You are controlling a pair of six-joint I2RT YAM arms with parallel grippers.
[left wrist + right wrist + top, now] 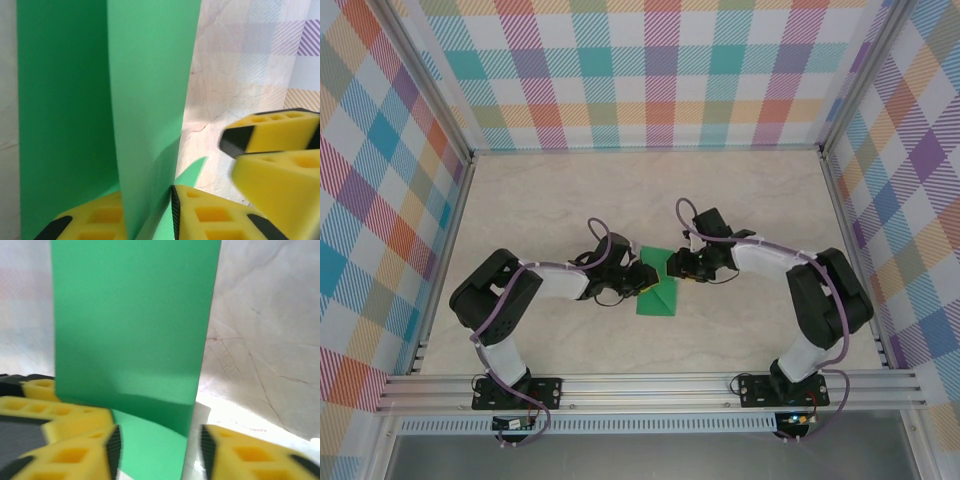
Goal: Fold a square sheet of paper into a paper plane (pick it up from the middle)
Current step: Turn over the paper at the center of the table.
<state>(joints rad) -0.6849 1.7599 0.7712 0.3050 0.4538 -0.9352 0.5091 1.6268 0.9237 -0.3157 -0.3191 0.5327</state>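
Top external view is showing the square sheet of paper (660, 298), bright green and partly folded, lying near the middle of the table (560, 200). The left gripper (642, 279) is meeting it from 9 o'clock and the right gripper (677, 266) from about 3 o'clock, the two tools sitting just beside each other over the sheet's upper half. From the left wrist, one flap of the sheet (145, 100) is standing up off the flat layer and running down between the left gripper's (150, 220) yellow foam fingers (210, 215). The jaws are sitting close around that flap, but I cannot tell whether they are actually pinching it. The right gripper's fingers (275, 135) are showing at 3 o'clock in that view. From the right wrist, the right gripper (157, 450) is holding its jaws well apart and gripping nothing, with the green paper (135, 315) lying in the gap and stretching away toward 12 o'clock. Plaid walls (650, 70) are enclosing the pale marbled table.
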